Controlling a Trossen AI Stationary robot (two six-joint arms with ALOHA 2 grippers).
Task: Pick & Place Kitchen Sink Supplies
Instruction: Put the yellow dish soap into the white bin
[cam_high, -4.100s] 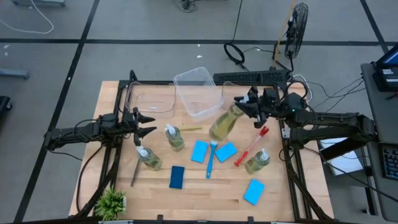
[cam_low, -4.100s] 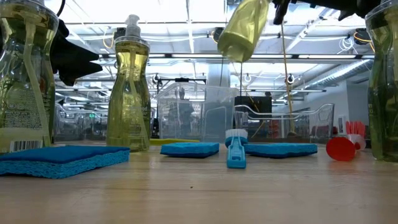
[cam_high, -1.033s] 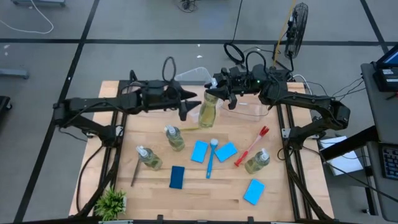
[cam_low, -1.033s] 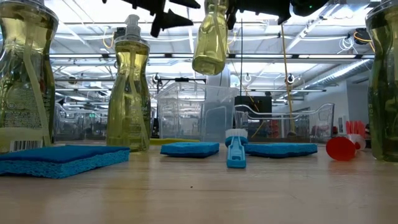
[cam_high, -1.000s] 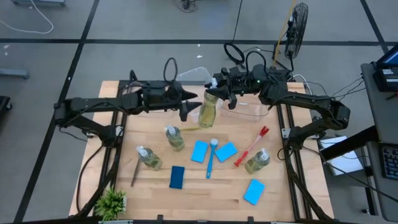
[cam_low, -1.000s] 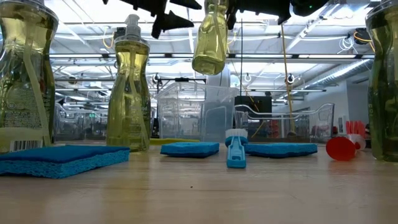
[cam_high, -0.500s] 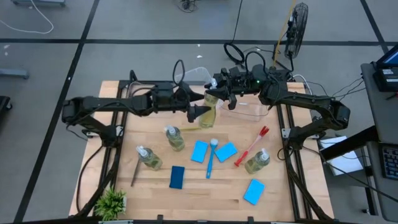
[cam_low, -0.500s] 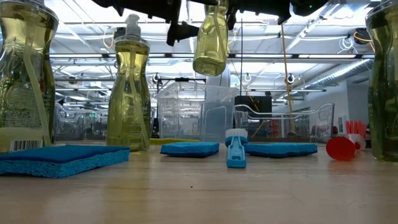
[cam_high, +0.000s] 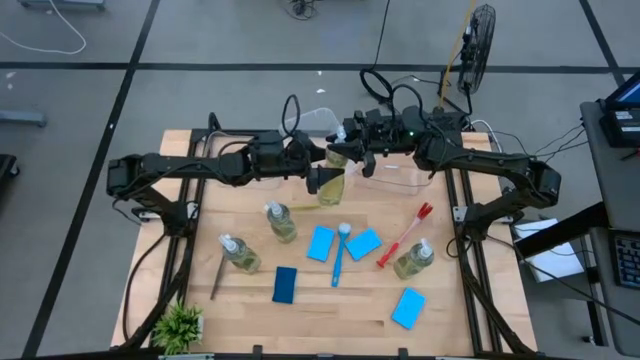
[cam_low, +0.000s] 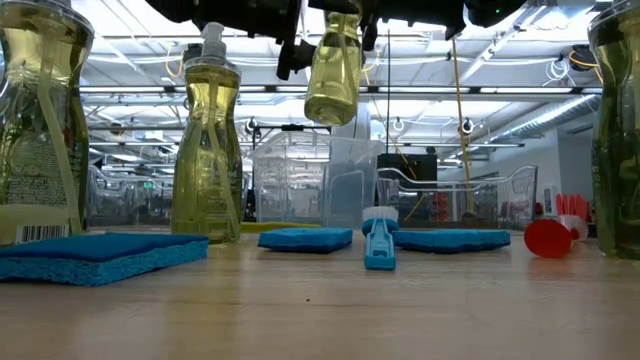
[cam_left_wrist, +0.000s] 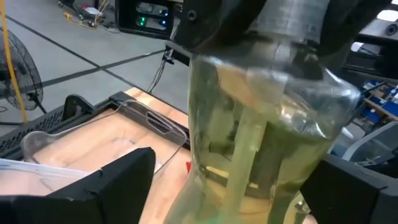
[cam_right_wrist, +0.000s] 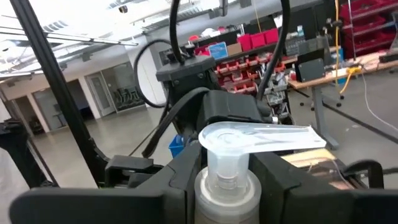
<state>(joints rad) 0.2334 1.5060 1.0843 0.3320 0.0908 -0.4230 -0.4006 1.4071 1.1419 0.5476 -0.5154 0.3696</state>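
High view: right gripper (cam_high: 347, 152) clamps the bottle (cam_high: 333, 181) by its neck, hanging it midair; left gripper (cam_high: 318, 180), fingers apart around its body, probably readies a handover.

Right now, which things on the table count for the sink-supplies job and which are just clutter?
Job: held bottle, gripped by the right pincer, left pincer around its body; three standing bottles; four sponges; brushes.

Clutter: plant, clear bins.
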